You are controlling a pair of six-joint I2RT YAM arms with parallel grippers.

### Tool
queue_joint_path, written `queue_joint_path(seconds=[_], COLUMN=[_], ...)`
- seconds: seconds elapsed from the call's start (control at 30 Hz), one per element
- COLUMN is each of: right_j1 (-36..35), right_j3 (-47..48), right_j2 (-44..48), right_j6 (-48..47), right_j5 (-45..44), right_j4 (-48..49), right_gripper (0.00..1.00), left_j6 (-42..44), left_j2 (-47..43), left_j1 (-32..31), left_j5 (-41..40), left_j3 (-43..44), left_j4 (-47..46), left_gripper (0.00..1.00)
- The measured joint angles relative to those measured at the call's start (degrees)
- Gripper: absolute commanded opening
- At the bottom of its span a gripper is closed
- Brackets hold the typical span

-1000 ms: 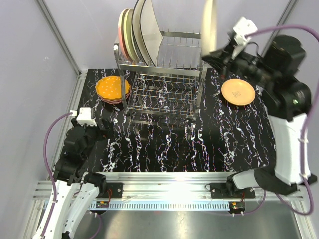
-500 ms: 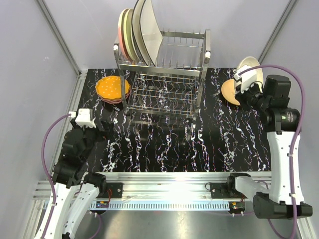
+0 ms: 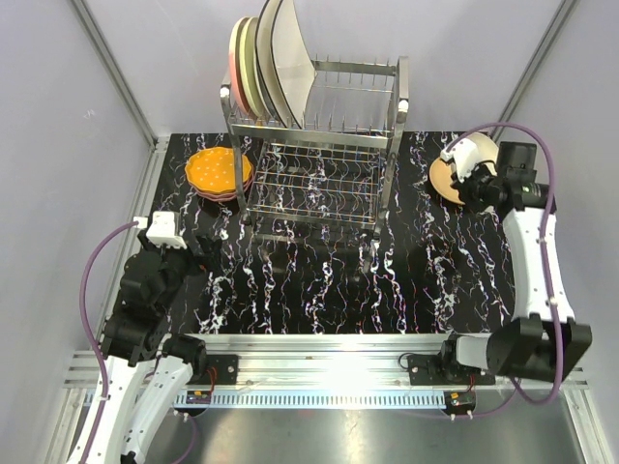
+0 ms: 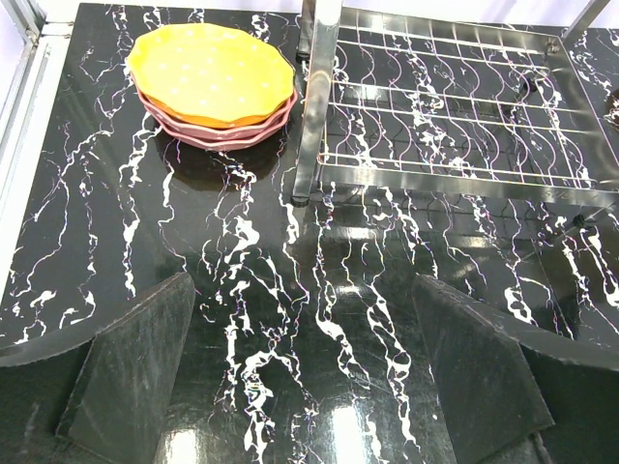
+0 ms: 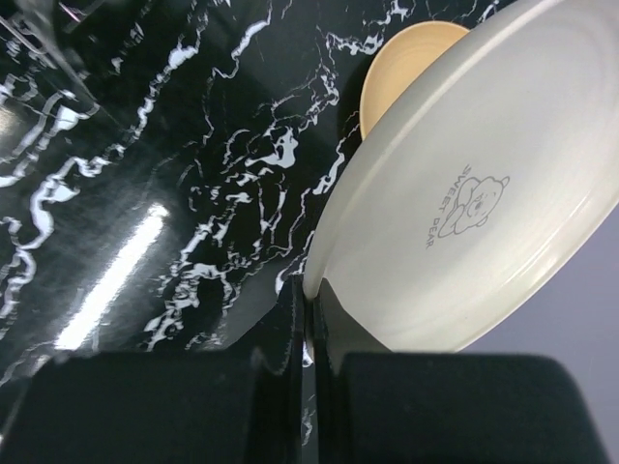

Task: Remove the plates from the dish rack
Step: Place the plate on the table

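Now your right gripper (image 5: 309,290) is closed tight on the rim of the cream plate (image 5: 464,222), and its jaws pinch the edge with almost no gap between them. You are off to the right of the dish rack (image 3: 319,145), well apart from it. The cream plate is tilted, not flat. Its high edge is in your fingers and its far edge leans down and away from you. The side with the little bear print faces your wrist camera.

What matters most is the tan plate (image 5: 406,68). It lies flat on the table (image 3: 387,280), also right of the dish rack, and it peeks out from behind the cream plate, just past your gripper. So the spot to put the plate down is right under it and a little ahead of you. I cannot tell if the two plates are touching yet. I think your job now is to tip the cream plate down flat onto the tan plate and then let go, going slow so it does not clatter or slide off.

Your left gripper (image 4: 309,387) is wide open and holds nothing. It sits on the near left side of the dish rack, close to the orange plate (image 4: 213,72) stacked on the pink plates (image 4: 227,130).

More plates (image 3: 261,68) stand upright in the top left of the dish rack, waiting to come out
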State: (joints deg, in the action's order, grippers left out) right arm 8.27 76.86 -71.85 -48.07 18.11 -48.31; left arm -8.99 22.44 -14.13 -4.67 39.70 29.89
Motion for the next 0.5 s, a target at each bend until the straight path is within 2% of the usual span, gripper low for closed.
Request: queue_joint_path(seconds=[0.27, 0.5], right_j1=[0.13, 0.48], right_j3=[0.81, 5.90], right_j2=[-14.86, -27.10], right_j6=[-8.83, -14.93], right_j5=[-2.86, -4.22], right_j4=[6.45, 10.60], right_gripper=[0.00, 0.00], left_j6=[0.00, 0.00], left_j2=[0.00, 0.00], left_j1=[0.00, 0.00], left_j5=[0.02, 0.02], left_j3=[0.00, 0.00], left_j4=[0.00, 0.00], left_gripper=[0.99, 0.99])
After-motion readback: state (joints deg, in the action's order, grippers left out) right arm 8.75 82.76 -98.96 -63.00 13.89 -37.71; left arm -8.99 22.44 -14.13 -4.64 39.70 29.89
